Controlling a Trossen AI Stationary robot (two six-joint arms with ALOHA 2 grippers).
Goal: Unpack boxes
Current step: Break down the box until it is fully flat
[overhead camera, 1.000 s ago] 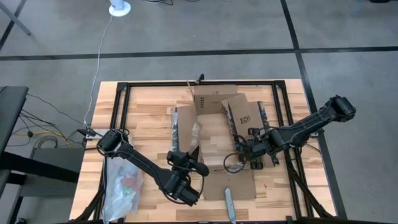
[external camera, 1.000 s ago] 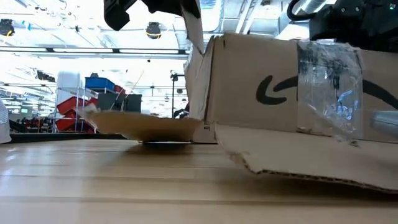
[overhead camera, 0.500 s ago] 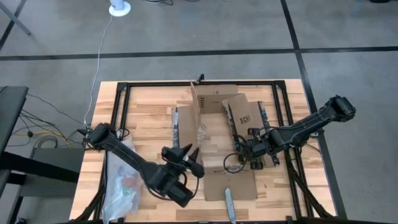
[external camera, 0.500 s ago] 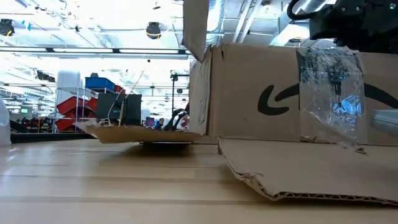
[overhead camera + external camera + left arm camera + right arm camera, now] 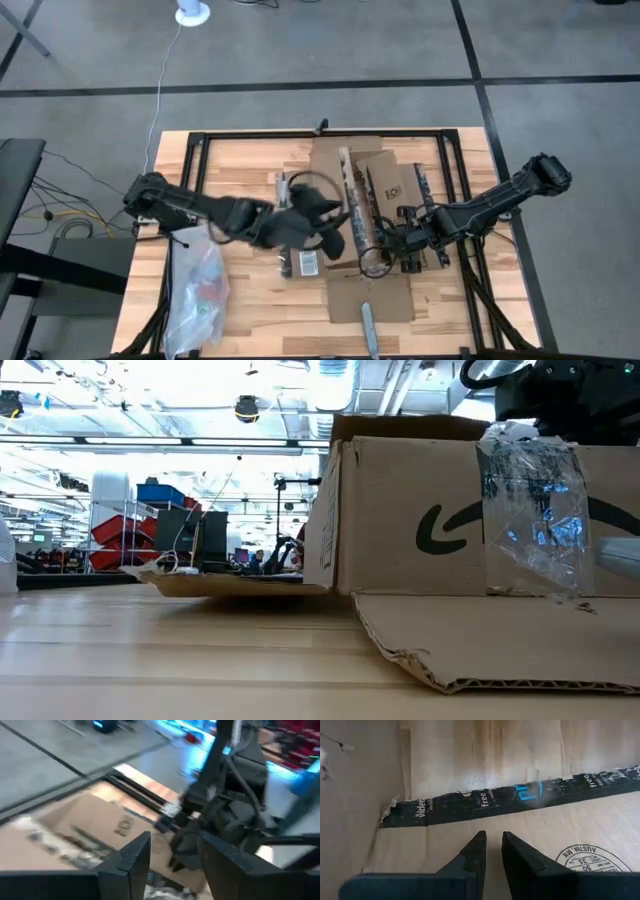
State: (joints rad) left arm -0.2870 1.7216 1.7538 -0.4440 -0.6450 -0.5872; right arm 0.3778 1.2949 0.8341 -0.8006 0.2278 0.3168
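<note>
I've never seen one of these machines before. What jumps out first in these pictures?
The opened brown cardboard box sprawls in the middle of the wooden table, flaps spread flat, with a black arrow print on its side in the low view. Both dark arms reach in: the left gripper hangs over the box's left flaps, fingers open, and the right gripper sits at the box's right flap. A clear plastic bag lies at the table's left front corner.

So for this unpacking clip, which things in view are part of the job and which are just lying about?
Part of the job:
- brown corrugated cardboard box, flaps spread open
- left gripper, over the box, fingers apart
- right gripper, at the box's right flap

Lying about:
- clear plastic bag, left front of the wooden table
</note>
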